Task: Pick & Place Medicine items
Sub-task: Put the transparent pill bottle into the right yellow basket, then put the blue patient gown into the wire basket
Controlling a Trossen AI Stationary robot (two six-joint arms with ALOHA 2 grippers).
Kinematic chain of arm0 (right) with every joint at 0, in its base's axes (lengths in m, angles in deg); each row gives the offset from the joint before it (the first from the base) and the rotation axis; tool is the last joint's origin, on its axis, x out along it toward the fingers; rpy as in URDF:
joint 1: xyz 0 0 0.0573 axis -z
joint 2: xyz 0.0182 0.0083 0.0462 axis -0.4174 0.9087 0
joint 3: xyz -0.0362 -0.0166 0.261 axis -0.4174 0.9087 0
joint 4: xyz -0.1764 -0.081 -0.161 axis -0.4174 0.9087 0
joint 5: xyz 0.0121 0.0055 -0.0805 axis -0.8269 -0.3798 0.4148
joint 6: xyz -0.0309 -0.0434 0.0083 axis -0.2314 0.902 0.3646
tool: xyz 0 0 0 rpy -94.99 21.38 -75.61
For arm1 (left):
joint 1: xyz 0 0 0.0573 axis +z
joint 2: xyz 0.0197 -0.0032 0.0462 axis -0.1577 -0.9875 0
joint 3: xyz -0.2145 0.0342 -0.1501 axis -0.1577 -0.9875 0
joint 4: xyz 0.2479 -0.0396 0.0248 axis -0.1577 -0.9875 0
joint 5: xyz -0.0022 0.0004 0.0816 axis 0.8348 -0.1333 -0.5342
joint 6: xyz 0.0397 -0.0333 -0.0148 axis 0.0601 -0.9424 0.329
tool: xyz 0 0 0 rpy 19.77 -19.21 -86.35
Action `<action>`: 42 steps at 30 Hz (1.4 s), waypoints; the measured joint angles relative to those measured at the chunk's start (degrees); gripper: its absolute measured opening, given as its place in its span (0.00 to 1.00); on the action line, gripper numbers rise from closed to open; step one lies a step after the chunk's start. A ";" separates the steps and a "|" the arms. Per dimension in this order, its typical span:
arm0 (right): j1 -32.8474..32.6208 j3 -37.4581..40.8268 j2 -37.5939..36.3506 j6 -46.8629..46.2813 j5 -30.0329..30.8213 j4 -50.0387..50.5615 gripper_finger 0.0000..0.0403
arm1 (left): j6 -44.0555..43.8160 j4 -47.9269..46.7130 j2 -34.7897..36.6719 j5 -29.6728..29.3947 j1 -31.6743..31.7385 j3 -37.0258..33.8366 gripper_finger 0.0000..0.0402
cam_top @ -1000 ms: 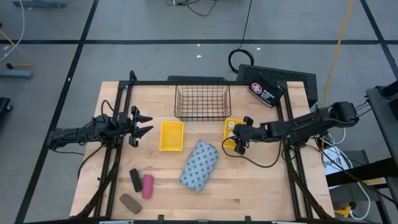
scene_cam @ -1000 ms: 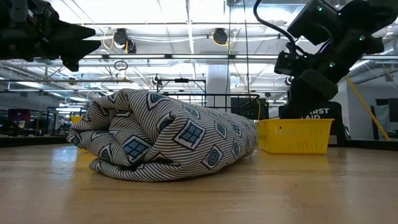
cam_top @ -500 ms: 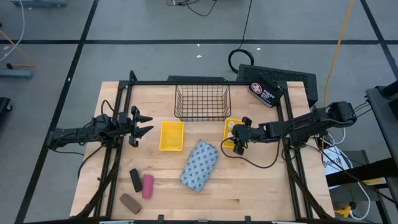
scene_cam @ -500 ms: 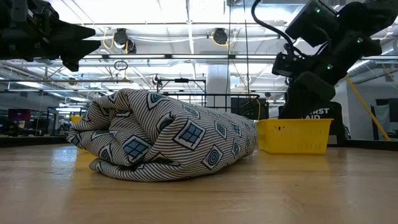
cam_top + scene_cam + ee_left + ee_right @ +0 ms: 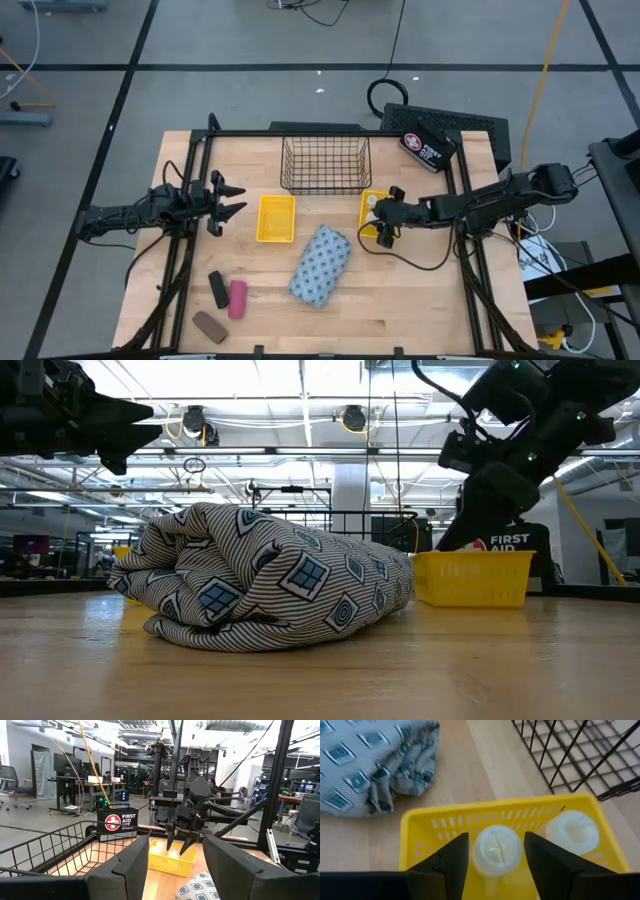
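Note:
My right gripper (image 5: 381, 226) hangs open over the right yellow tray (image 5: 371, 201), pointing down. In the right wrist view one finger stands on each side of a white bottle (image 5: 496, 847) in that tray. A second white bottle (image 5: 571, 832) stands beside it; a third does not show. The blue-grey patterned pouch (image 5: 320, 263) lies on the table's middle. The black (image 5: 218, 289), pink (image 5: 237, 298) and brown (image 5: 209, 325) pieces lie near the left near corner. My left gripper (image 5: 232, 198) waits open in the air at the table's left. My right gripper comes from above, pointing down, with a finger (image 5: 451, 856) on either side of the bottle's cap (image 5: 496, 840). I cannot tell whether the fingers touch it. The bottle stands upright inside the tray.
A second yellow tray (image 5: 276, 217) sits left of the pouch. The dark wire basket (image 5: 325, 165) stands at the far edge, close behind the right tray. A first-aid case (image 5: 428, 148) lies at the far right corner. Bare wood shows along the near edge right of the pouch.
In the low view my right arm has dipped a little toward the right tray and then risen again, uncovering more of the first-aid case behind it. The pouch, the pieces and my left arm have kept still.

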 joint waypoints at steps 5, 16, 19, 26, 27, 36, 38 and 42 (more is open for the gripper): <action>-0.02 0.02 -2.33 0.00 -0.02 0.03 0.45 | 0.00 0.02 0.02 0.00 0.02 0.00 0.49; -3.15 0.02 -6.08 -0.18 -0.05 -2.32 0.45 | 0.00 0.00 0.00 0.00 0.02 0.02 0.49; -5.47 0.02 -6.07 0.46 -0.87 -6.62 0.45 | 0.00 0.02 0.00 0.00 0.01 0.01 0.49; -10.81 0.02 -5.81 2.97 -7.52 -19.37 0.45 | 0.00 0.02 0.02 0.00 0.00 0.00 0.49; -11.63 0.02 -5.39 3.54 -7.50 -21.06 0.45 | 0.00 0.02 0.00 0.00 0.00 0.01 0.49; -17.77 -0.72 3.69 17.40 -10.36 -36.66 0.54 | 0.00 -0.01 0.02 0.00 0.02 0.00 0.49; -18.97 -2.93 6.12 20.83 -10.32 -35.48 0.60 | 0.00 -0.01 0.00 0.00 0.02 0.00 0.49; -20.06 -9.86 11.78 26.69 -9.81 -26.54 0.70 | 0.00 -0.01 0.01 0.00 0.01 0.00 0.49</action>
